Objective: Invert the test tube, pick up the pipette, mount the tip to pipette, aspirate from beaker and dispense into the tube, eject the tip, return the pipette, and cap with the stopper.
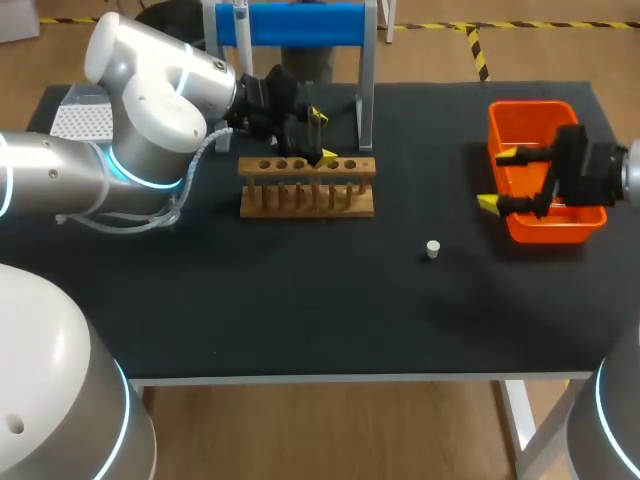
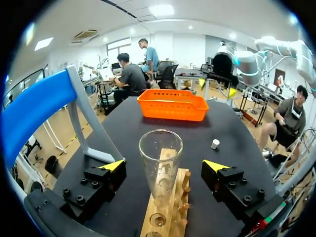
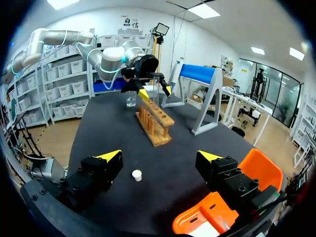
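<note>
Standing mouth-up in the rack [image 1: 307,188], test tube [image 2: 160,158] — left claw [image 2: 165,165] spread around it, right claw [image 3: 159,156] spread.

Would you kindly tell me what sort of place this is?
Probably a robotics bench staged as a chemistry lab: a wooden test-tube rack holding a clear glass test tube, and a small white stopper on the black-topped table.

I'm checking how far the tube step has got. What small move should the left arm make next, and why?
Probably draw the left gripper straight back, clear of the test tube. The tube stands mouth up in the wooden rack, and the gripper's open fingers flank it without touching, so the inverting looks done. A straight retreat should avoid knocking it.
</note>
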You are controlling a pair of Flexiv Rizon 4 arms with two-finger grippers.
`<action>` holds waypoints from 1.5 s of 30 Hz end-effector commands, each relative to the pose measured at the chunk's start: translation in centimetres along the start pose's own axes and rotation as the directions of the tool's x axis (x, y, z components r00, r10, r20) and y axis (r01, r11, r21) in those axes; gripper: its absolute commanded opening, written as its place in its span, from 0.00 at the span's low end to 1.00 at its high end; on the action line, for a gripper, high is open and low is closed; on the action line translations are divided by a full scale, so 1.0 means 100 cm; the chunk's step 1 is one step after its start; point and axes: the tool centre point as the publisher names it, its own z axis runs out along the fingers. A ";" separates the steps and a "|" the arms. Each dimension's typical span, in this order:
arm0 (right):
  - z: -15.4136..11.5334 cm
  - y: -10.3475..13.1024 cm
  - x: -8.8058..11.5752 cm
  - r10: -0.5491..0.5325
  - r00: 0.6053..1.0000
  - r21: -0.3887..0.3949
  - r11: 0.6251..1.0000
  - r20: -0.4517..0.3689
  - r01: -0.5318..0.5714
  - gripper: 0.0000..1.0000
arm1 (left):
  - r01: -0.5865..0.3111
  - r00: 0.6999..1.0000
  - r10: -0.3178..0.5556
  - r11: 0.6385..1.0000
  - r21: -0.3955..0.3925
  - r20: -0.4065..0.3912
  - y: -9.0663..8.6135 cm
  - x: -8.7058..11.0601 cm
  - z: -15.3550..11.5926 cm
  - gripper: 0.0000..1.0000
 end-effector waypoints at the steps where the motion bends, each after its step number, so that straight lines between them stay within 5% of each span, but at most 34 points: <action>1: -0.007 -0.010 0.024 0.013 0.999 0.010 1.000 0.032 -0.013 1.00 | 0.000 1.000 0.000 1.000 0.000 -0.001 0.000 0.000 0.000 1.00; 28: -0.008 -0.019 0.032 0.042 0.998 0.024 0.999 0.036 -0.043 1.00 | 0.000 1.000 0.000 1.000 0.000 -0.001 0.000 0.000 0.000 1.00; 45: 0.039 -0.052 0.052 0.086 0.990 0.096 0.991 0.115 -0.097 1.00 | 0.000 1.000 0.000 1.000 0.000 -0.001 0.000 0.000 0.000 1.00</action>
